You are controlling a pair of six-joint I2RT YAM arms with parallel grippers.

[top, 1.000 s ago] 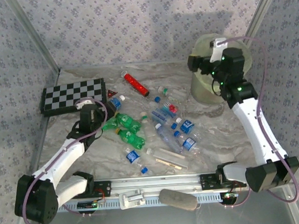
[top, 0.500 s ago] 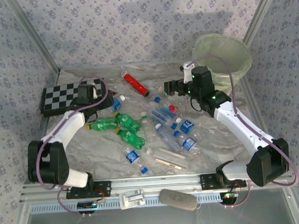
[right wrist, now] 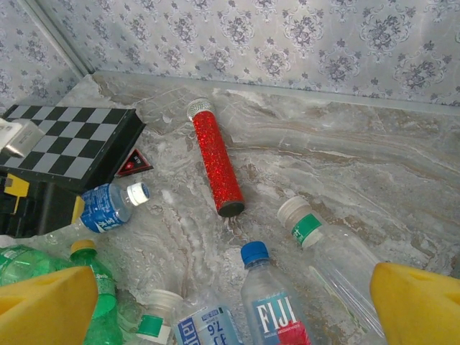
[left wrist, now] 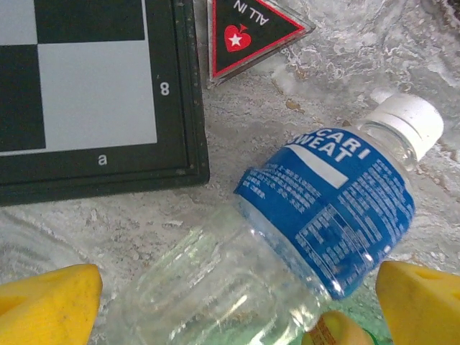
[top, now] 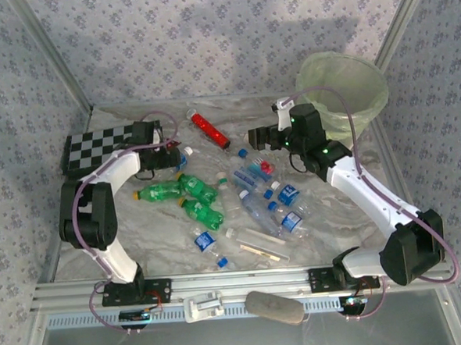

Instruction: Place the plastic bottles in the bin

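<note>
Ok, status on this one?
Left jaws open over white-capped bottle beside chequered board. Right jaws open above bottle pile, nothing held. Bin far right. Red tube near bottles.

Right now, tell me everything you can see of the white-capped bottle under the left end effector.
The white-capped bottle is clear plastic, seemingly empty, with a blue wrap label and its cap on. It lies on its side on the marble table, near the chequered board but apart from it. The open left end effector hovers over it, a yellow finger either side. A green bottle's yellow cap shows at its lower edge; contact unclear.
</note>
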